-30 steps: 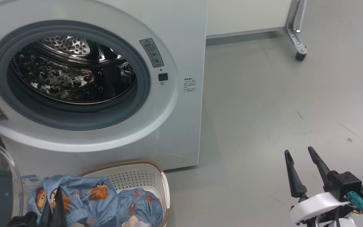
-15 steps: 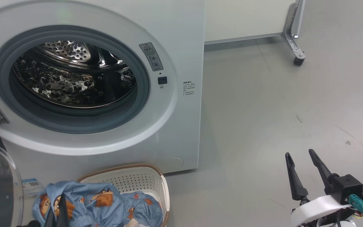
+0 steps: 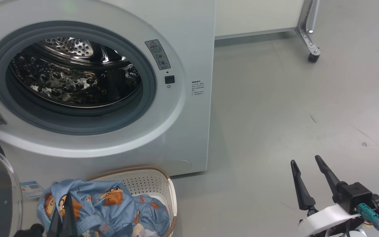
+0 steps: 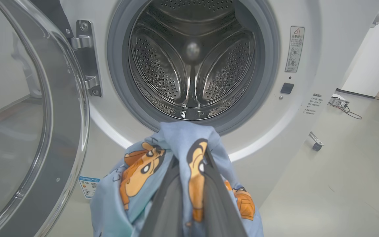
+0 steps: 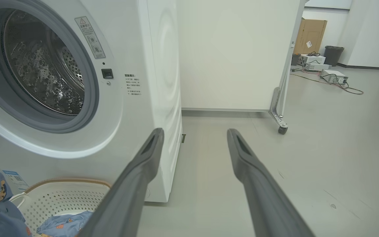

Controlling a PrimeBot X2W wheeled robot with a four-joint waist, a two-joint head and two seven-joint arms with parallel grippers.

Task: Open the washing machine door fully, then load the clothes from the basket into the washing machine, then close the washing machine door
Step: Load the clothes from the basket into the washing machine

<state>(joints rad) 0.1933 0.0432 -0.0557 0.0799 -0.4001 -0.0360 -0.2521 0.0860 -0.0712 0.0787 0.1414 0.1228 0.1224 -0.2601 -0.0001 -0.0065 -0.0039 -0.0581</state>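
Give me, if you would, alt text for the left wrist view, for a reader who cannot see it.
The left claw, shut on a light blue cartoon-print garment, holds it up before the open washing machine. The steel drum behind looks empty, and the glass door stands swung open at the left.

The washing machine (image 3: 189, 39) carries a grey warning sticker (image 4: 294, 49) right of its opening: a red triangle with an exclamation mark, a red heading in Chinese characters and 2 pictograms, too small to read. Further right, a printed block (image 3: 197, 88) of several tiny lines is illegible. A blue label (image 4: 89, 186) at its lower corner bears a QR code. A cardboard box (image 5: 309, 31) carries a white label, unreadable.
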